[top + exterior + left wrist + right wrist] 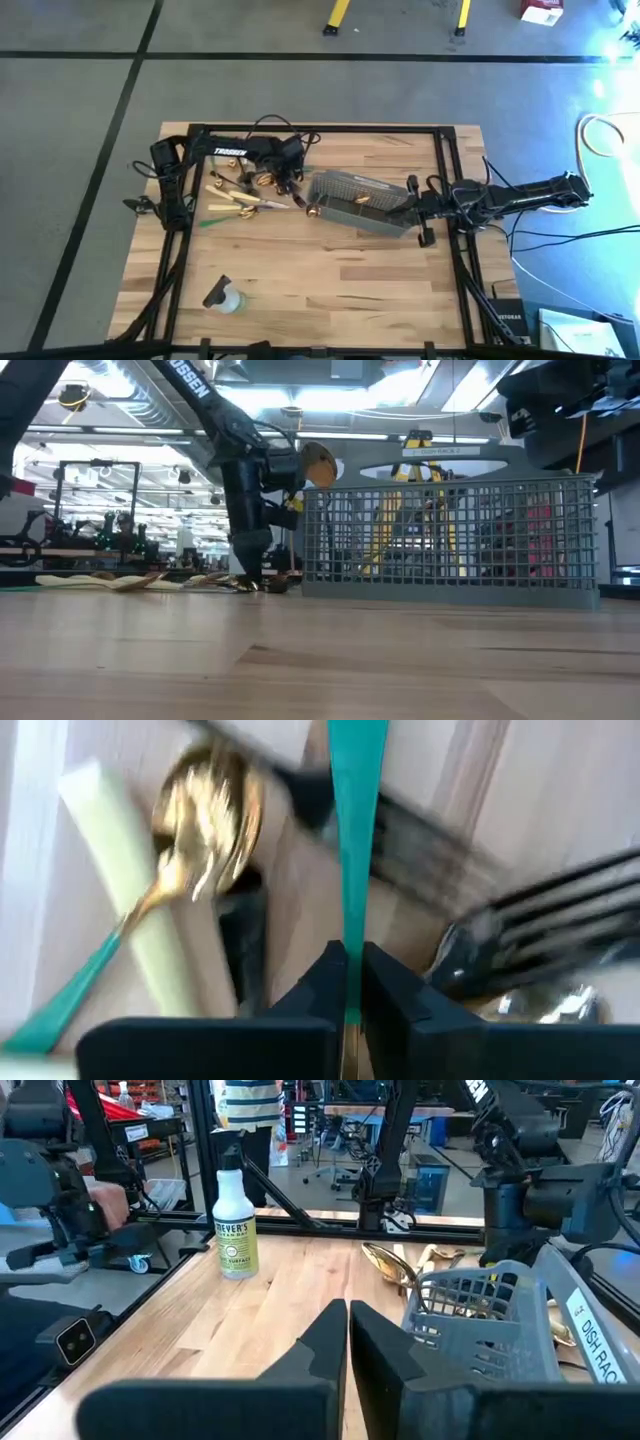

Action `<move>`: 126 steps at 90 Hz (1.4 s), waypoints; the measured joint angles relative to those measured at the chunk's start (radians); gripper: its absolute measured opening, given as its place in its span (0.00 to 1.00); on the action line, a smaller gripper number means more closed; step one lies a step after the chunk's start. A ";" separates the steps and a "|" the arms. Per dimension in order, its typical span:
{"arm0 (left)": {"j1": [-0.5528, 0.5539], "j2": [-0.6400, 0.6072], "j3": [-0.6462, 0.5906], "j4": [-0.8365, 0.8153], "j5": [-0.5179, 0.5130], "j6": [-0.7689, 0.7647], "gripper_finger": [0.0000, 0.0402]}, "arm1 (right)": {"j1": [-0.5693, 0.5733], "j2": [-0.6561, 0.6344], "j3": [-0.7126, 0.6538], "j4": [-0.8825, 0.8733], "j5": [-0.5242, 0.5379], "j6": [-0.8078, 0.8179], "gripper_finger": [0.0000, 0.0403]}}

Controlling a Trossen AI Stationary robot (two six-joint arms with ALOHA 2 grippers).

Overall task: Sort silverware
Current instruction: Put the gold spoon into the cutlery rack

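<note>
Left gripper (346, 982) is down in the silverware pile (240, 196), just left of the wire-mesh basket (362, 200), fingers clamped on a green-handled utensil (350, 830). A gold spoon (205, 815) and black forks (540, 925) lie right around it. In the basket, one gold piece (362, 199) shows through the mesh; anything more in there can't be told. Right gripper (347, 1342) waits at the basket's right end, fingers pressed together, holding nothing. A spray bottle (224, 297) stands on the table (330, 280), well apart from the basket.
</note>
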 joint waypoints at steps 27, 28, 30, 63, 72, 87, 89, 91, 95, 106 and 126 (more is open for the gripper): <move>-0.025 -0.027 0.228 -0.312 -0.002 -0.014 0.00 | 0.000 0.000 0.000 0.000 0.000 0.000 0.00; -0.027 -0.029 0.238 -0.326 -0.002 -0.014 0.00 | 0.000 0.000 0.000 0.000 0.000 0.001 0.00; -0.030 -0.031 0.258 -0.348 -0.002 -0.016 0.00 | 0.000 0.000 0.000 -0.001 0.000 0.001 0.00; -0.117 -0.035 0.690 -0.765 -0.059 -0.091 0.00 | 0.000 0.000 0.000 -0.001 0.000 -0.003 0.00; -0.148 -0.035 0.800 -0.879 -0.058 -0.147 0.00 | 0.000 0.000 0.000 0.000 0.000 -0.023 0.00; -0.196 -0.037 0.931 -0.958 -0.008 -0.241 0.00 | 0.000 0.000 0.000 0.000 0.000 -0.026 0.00; -0.200 -0.037 0.945 -0.960 0.022 -0.246 0.00 | 0.000 0.000 0.000 0.000 0.000 -0.026 0.00; -0.204 -0.037 0.957 -0.961 0.058 -0.253 0.00 | 0.000 0.000 0.000 0.000 0.000 -0.026 0.00; -0.214 -0.033 0.977 -0.958 0.122 -0.265 0.00 | 0.000 0.000 0.000 -0.001 0.000 -0.026 0.00; -0.245 -0.016 1.002 -0.959 0.187 -0.279 0.00 | 0.000 0.000 0.000 -0.002 0.000 -0.026 0.00; -0.299 0.023 1.001 -0.960 0.253 -0.339 0.00 | 0.000 0.000 0.000 -0.001 0.000 -0.022 0.00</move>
